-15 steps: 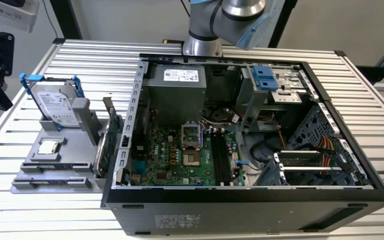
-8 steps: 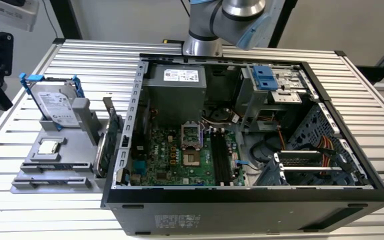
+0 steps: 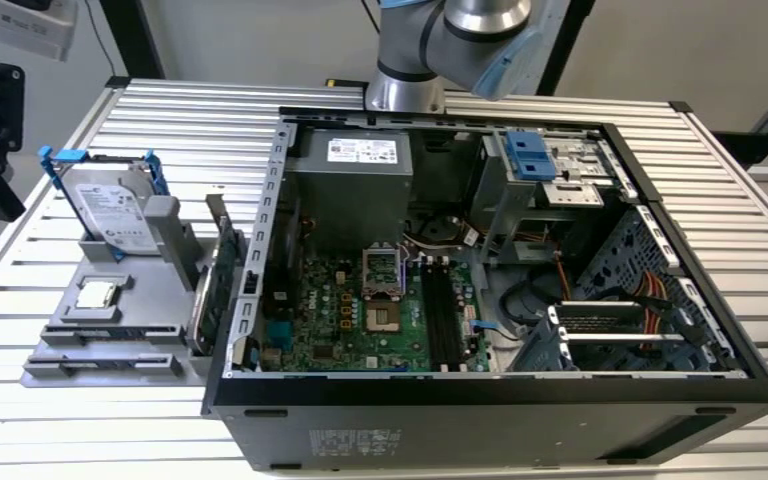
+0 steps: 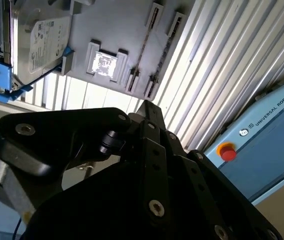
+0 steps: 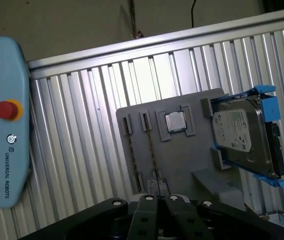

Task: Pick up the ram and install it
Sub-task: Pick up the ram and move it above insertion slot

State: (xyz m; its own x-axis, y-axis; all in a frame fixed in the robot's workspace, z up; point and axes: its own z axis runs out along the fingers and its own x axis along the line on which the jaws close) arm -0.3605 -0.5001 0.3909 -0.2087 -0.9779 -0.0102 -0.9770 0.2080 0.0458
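The ram [image 3: 104, 329] is a thin stick. It lies in the slot closest to the square processor chip [image 3: 97, 293], on the grey holder [image 3: 157, 345] at the exterior view's left. Both wrist views show the ram edge-on as a thin line [image 5: 151, 150] [image 4: 145, 47]. My gripper [image 5: 157, 197] [image 4: 147, 106] hangs high above the holder with its black fingers together and nothing between them. In the first wrist view its tip lines up over one end of the ram. The motherboard's black slots [image 3: 444, 320] lie inside the open computer case [image 3: 651, 230].
A silver hard drive in a blue frame [image 3: 107, 208] stands at the holder's back, and a green card [image 3: 220, 270] stands on edge beside the case. A blue teach pendant [image 5: 2, 150] [image 4: 262, 135] lies on the slatted table [image 3: 197, 130]. The arm's base [image 3: 404, 95] stands behind the case.
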